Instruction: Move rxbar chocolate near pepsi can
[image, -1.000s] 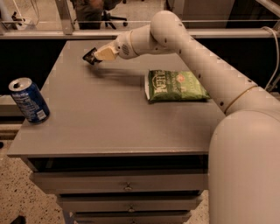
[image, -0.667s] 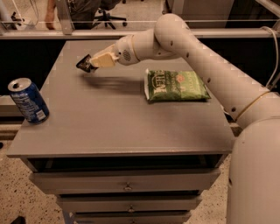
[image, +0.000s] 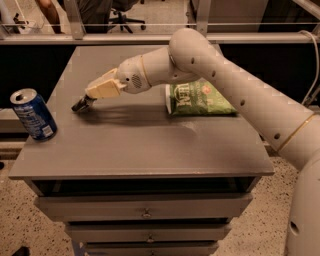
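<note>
The table (image: 150, 150) carries drawers (image: 145, 207) below its front edge. The pepsi can (image: 33, 115) stands upright near the front left corner. Further back, the hand (image: 84, 103) sits low over the left half of the table, closed on the rxbar chocolate (image: 78, 106), which is right of the can and apart from it. A green snack bag (image: 197, 98) lies flat, right of centre, behind the arm (image: 225, 85).

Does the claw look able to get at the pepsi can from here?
Probably yes: the claw, gripping the rxbar chocolate low over the table, has only bare surface between it and the pepsi can; the green bag lies on its other side.
</note>
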